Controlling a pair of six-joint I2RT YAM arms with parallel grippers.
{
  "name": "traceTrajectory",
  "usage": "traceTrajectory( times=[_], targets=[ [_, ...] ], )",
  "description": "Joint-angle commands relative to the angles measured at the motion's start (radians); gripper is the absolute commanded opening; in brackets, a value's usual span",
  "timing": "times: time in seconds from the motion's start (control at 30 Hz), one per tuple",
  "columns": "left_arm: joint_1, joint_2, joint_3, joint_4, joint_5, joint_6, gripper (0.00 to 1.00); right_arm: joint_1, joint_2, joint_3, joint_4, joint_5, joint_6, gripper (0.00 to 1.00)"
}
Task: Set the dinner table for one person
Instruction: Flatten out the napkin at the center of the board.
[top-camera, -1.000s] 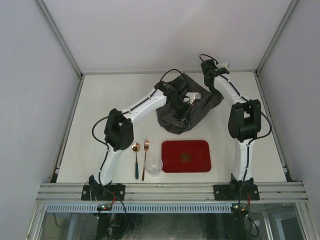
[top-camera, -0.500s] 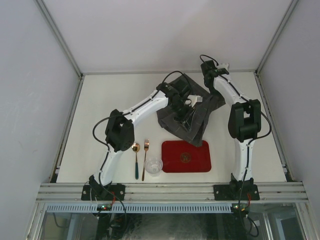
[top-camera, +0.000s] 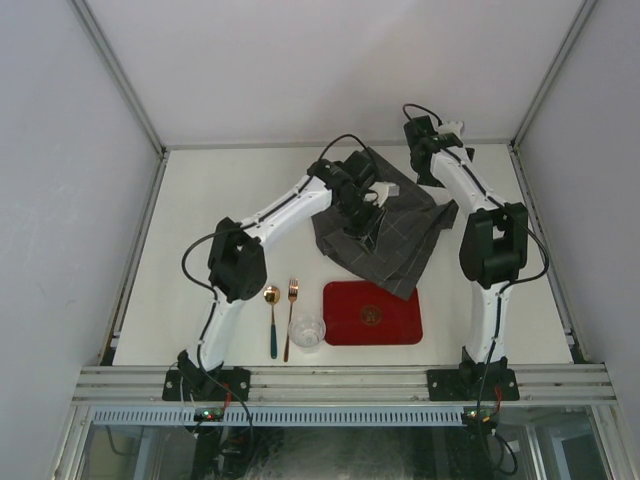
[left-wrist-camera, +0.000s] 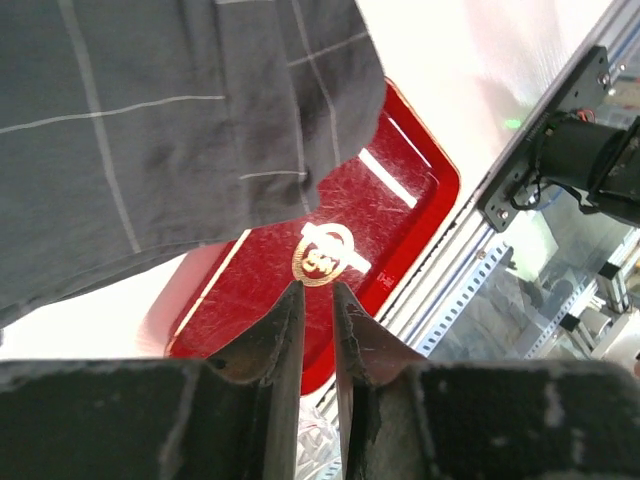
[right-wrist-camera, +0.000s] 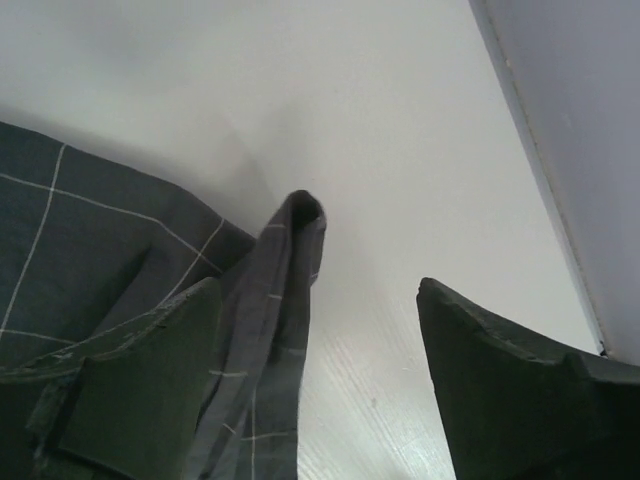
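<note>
The dark grey checked cloth lies spread on the off-white dinner table, its near corner over the far rim of the red tray. My left gripper hovers above the cloth. In the left wrist view its jaws stand a narrow gap apart with nothing between them, and the cloth and tray lie below. My right gripper is at the cloth's far right corner, open wide. A raised fold of cloth stands loose beside its left finger.
A gold spoon with a green handle, a gold fork and a small clear glass bowl lie left of the tray near the front edge. Aluminium rails border the table, and white walls enclose it.
Both grippers have opened and let go of the cloth. The cloth has dropped from a bunched heap and spread flat toward the tray. The right arm has shifted slightly right.
</note>
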Motion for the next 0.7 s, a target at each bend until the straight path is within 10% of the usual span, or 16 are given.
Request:
traceTrajectory(
  times=[0.0,0.67],
  targets=[
    [0.074,-0.067,0.035,0.021,-0.051,-0.033,0.21,0.006,-0.083,0.002,-0.009,0.050,0.026,0.81],
    [0.359,0.107,0.235,0.002,-0.204,-0.142,0.29,0.091,0.112,0.115,0.255,-0.603,-0.070,0.83]
  ],
)
